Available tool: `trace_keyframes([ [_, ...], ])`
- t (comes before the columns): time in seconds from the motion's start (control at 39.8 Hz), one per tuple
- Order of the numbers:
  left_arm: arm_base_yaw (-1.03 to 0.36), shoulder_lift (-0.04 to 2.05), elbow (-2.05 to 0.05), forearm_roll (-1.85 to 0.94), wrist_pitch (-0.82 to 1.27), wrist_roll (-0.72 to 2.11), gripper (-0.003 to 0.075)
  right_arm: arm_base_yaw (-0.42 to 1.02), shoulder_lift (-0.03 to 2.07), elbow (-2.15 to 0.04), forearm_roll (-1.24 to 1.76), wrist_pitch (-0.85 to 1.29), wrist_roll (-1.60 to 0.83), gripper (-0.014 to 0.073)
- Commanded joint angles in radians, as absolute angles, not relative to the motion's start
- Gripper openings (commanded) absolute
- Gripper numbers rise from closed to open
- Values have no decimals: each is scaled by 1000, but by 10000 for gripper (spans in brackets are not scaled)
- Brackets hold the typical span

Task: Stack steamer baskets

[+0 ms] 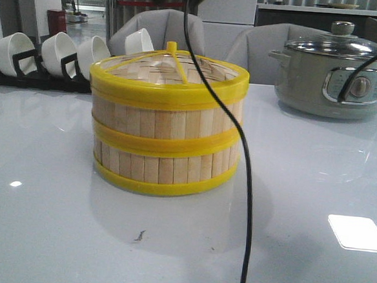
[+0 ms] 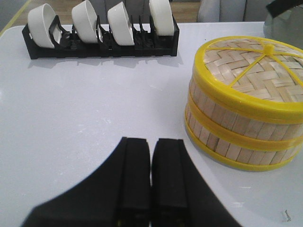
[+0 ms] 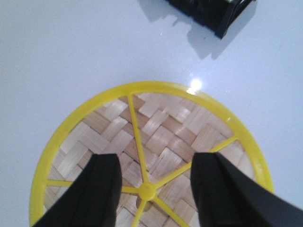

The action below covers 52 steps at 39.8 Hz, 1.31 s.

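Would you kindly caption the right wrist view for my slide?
Open right gripper poised above the woven lid of the stacked steamer baskets on the white table.

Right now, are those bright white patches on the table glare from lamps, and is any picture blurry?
Front view: a bright rectangular reflection lies on the glossy white table, so likely glare; the stacked yellow-rimmed bamboo steamer baskets look sharp. Right wrist view: a small glare spot beside the woven yellow-rimmed lid; the open right gripper looks soft.
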State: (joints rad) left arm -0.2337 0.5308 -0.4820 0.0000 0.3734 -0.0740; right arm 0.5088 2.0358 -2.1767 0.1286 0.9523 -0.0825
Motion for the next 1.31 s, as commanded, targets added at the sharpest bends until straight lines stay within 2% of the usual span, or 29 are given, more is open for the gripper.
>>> trace_keyframes([
  [0.0,-232,533,-509,0,287,-78,83,489,1914,-2198,111,878,-90,455],
  [0.25,-232,533,-509,0,287,-78,83,419,1713,-1996,115,776,-90,439],
  [0.45,-232,533,-509,0,287,-78,83,284,1480,-1635,182,584,-90,359],
  [0.8,-232,533,-509,0,287,-78,83,84,1026,-999,335,357,-90,351],
  [1.03,-232,533,-509,0,287,-78,83,40,812,-734,333,232,-91,351],
  [1.28,-232,533,-509,0,287,-78,83,38,674,-517,333,149,-91,351],
])
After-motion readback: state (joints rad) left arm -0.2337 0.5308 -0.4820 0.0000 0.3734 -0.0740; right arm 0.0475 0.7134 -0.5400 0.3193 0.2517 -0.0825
